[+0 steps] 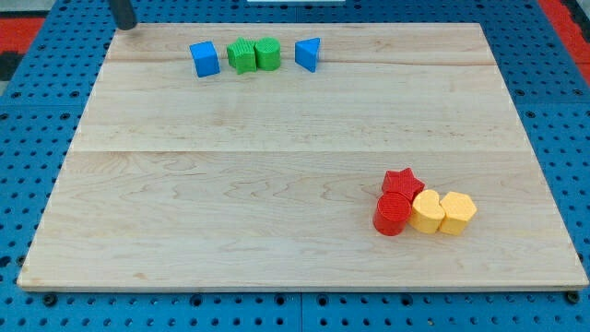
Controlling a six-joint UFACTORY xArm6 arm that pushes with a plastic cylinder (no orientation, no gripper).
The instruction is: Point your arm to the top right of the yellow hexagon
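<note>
The yellow hexagon [458, 213] lies near the board's lower right, at the right end of a tight cluster. Touching its left side is a second yellow block [426, 211] with a rounded shape. A red cylinder [393, 214] sits left of that, and a red star [403, 182] sits just above them. My tip [126, 26] is at the board's top left corner, far from the yellow hexagon and to the left of the blue cube.
A row of blocks runs along the top edge: a blue cube [205, 59], a green star [241, 55], a green cylinder [268, 53] and a blue triangle [309, 53]. The wooden board [277, 166] lies on a blue pegboard.
</note>
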